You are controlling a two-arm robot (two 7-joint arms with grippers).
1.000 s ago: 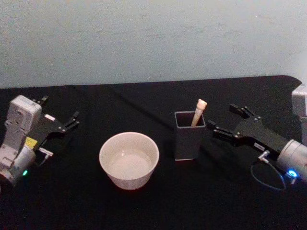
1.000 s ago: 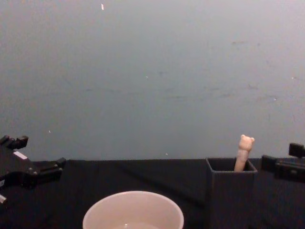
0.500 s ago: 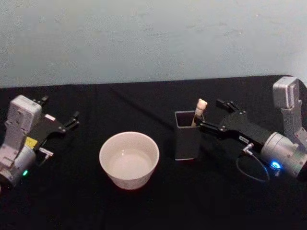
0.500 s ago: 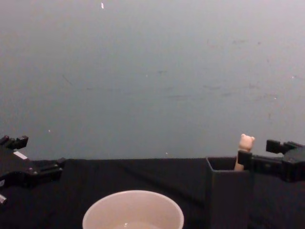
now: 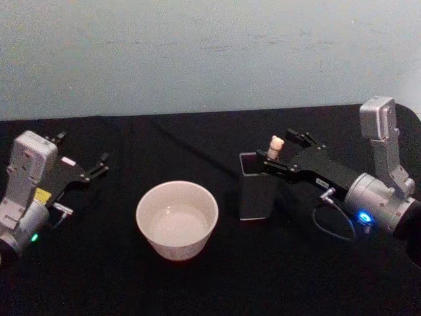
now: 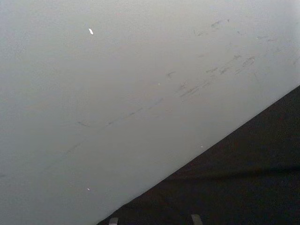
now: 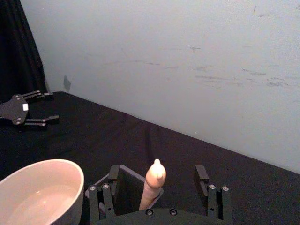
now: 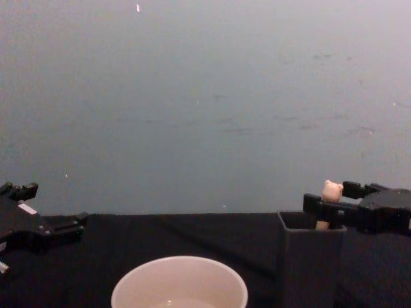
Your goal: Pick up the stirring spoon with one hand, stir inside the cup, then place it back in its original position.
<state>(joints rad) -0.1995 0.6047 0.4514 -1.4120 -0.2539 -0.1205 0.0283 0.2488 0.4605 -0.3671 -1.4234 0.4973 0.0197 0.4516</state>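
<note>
On the black-cloth table [image 5: 197, 286], the wide round white cup [image 5: 177, 247] sits centre w/ the dark grey square-sided holder [image 5: 255, 199] just right of it. The black flat-jawed right gripper [image 5: 276, 153] has slid left from well right of the holder; its jaws now straddle the handle, spread, not clamped. Black left gripper [image 5: 82, 152] is parked far left, splayed. Small beige bear-topped stirring spoon [image 7: 153, 182] stands in the holder, ungrasped, so squeezing is prob. next.

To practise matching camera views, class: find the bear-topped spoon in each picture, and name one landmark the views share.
Head view: the spoon stands in the dark holder, right of centre.
Chest view: its bear head pokes above the holder, far right.
Right wrist view: upright between the right tool's open fingers.
Left wrist view: faces the wall and black cloth.
Shared landmark: the grey wall meeting the black cloth.
</note>
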